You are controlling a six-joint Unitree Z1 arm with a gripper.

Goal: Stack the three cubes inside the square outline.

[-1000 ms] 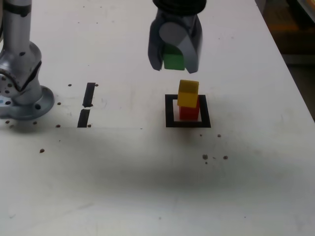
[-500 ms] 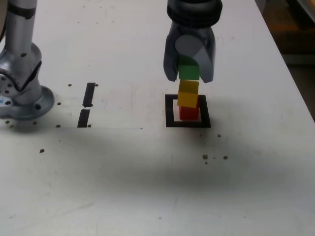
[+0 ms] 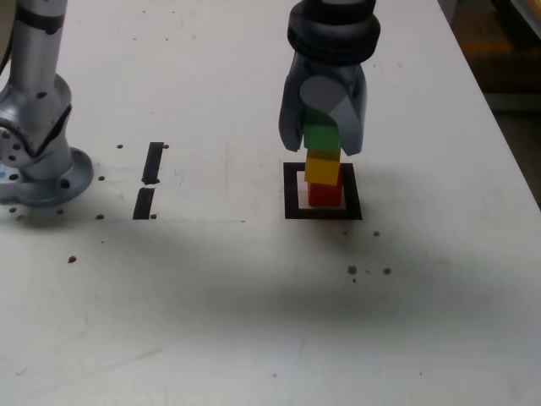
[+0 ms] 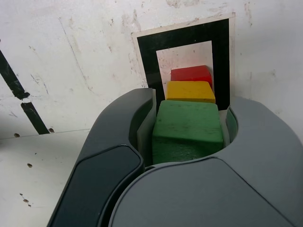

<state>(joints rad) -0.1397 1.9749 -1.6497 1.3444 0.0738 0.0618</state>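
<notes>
White tabletop [image 3: 211,296]: hand [image 3: 322,144] grips green cube [image 3: 321,137] (upright) above yellow cube [image 3: 322,167].

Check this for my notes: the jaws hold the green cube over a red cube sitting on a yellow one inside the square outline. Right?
Order reversed: the yellow cube sits on the red cube, as the exterior view shows. The green cube is held above them, inside the square outline.

The gripper [image 3: 321,139] points down with its jaws closed on the green cube [image 3: 320,136]. Directly under it sits the yellow cube [image 3: 322,167] — the green is still held just above it — and below that the red cube [image 3: 325,194], inside the square outline [image 3: 292,191].
</notes>
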